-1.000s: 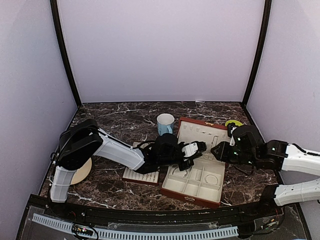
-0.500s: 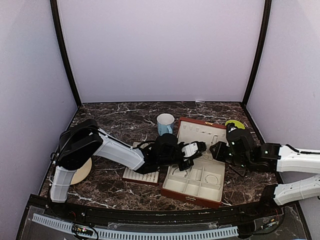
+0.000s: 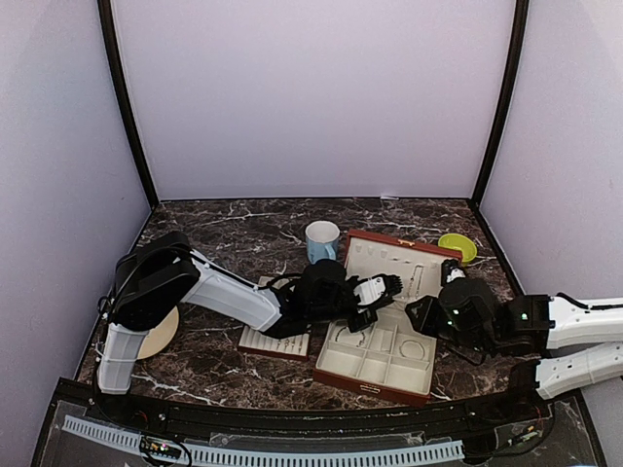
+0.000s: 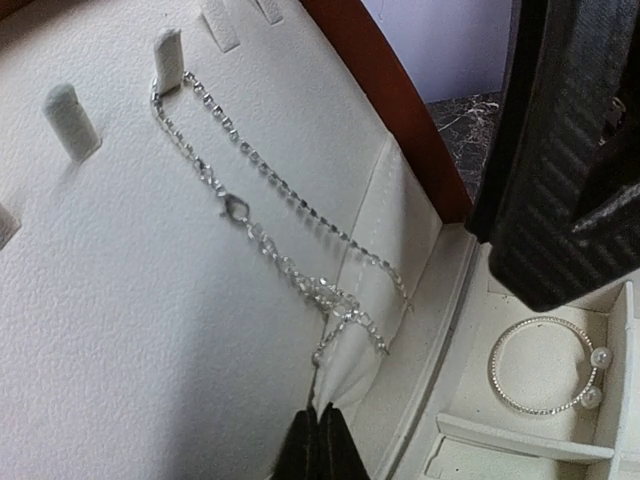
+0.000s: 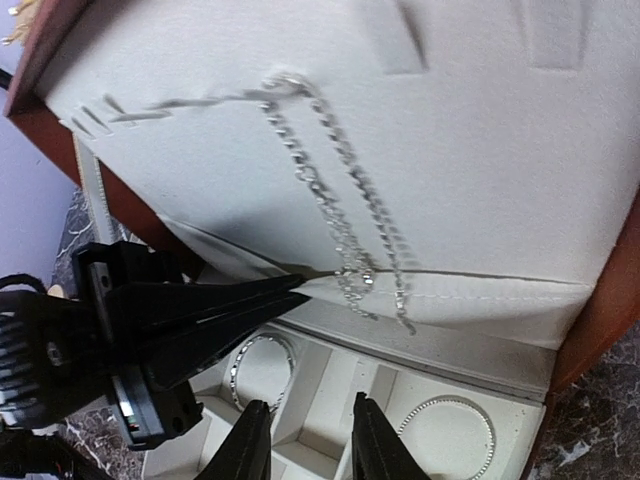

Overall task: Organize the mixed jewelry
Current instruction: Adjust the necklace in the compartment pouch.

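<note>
Pinched shut in left gripper [image 4: 320,440]: edge of the lid's fabric pocket; fine chain [image 4: 270,190] hung off lid peg [image 4: 168,58] of red-brown box [image 4: 390,110]; bangle [image 4: 598,357] in a compartment; right gripper [image 5: 310,445] spread, empty.

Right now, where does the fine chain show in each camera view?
Top external: chain, faint line on the open lid, hard to make out.
Left wrist: chain at centre, draped from a peg.
Right wrist: chain at centre, hanging down the lid.
Shared landmark: left end effector, closed beside the chain's lower end.

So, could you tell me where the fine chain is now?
In the left wrist view, the fine chain hangs from a peg on the cream lid lining, above the left gripper.
</note>
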Action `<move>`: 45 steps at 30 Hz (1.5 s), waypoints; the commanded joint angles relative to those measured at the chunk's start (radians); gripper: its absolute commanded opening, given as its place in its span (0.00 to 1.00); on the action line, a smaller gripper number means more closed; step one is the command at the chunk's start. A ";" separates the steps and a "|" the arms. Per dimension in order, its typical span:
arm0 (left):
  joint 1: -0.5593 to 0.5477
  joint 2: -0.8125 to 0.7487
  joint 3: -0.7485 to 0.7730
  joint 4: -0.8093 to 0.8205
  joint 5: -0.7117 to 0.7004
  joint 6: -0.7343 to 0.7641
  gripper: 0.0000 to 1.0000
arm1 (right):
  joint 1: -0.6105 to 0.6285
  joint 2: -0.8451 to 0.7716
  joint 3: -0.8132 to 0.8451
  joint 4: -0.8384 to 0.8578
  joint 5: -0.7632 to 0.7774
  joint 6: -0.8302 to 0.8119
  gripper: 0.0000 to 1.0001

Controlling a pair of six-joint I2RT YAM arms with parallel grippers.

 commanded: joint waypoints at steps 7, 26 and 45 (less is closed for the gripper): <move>-0.012 -0.075 0.001 0.024 0.036 -0.024 0.00 | -0.006 0.043 -0.029 0.013 0.110 0.099 0.29; -0.012 -0.078 -0.008 0.030 0.041 -0.021 0.00 | -0.115 0.188 -0.009 0.185 0.011 -0.024 0.33; -0.012 -0.087 -0.025 0.043 0.057 -0.022 0.00 | -0.114 0.271 0.043 0.178 0.091 -0.048 0.29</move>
